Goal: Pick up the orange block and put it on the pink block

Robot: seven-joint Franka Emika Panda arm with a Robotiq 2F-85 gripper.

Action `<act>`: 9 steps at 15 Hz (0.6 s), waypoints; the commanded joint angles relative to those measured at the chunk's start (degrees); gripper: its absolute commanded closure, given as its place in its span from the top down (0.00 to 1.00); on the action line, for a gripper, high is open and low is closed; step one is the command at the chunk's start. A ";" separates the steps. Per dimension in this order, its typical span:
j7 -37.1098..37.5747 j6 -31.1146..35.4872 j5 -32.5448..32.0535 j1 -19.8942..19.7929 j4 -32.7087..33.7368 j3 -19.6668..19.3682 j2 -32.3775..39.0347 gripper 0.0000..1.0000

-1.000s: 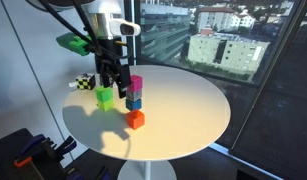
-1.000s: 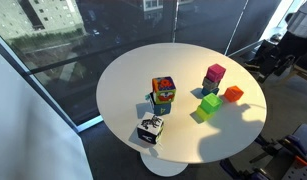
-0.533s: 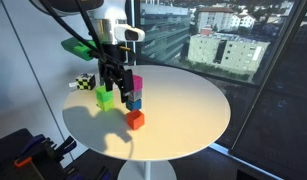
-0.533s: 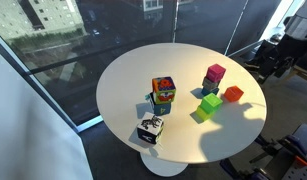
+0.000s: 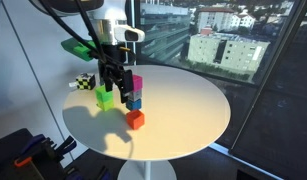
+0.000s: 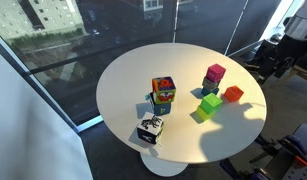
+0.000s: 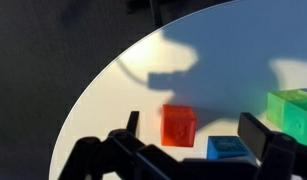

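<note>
Orange block (image 5: 136,119) sat on the white table (image 5: 193,110) nearest the camera, ungrasped, so no step looked done. Just behind it the pink block (image 5: 137,84) stood atop a gray block on a blue block (image 5: 135,101), its top bare. In front of the stack, the gripper (image 5: 113,84) hovered, jaws spread and empty; grasp, lift and placement all lay ahead

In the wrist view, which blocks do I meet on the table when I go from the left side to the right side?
orange block → blue block → green block
</note>
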 commanded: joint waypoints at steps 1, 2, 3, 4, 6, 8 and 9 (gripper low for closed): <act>-1.70 -0.27 1.96 0.20 1.47 -0.81 1.81 1.00; -2.08 0.04 2.44 0.28 1.60 -0.98 2.24 1.00; -2.44 0.26 3.05 0.35 1.80 -1.11 2.80 1.00; -2.83 0.90 3.64 0.39 1.92 -1.21 3.50 1.00; -3.59 2.31 4.43 0.38 2.26 -1.35 5.21 1.00; -4.01 3.99 4.73 0.38 2.64 -1.27 7.21 1.00; -4.05 5.02 4.54 0.33 2.88 -1.18 8.30 1.00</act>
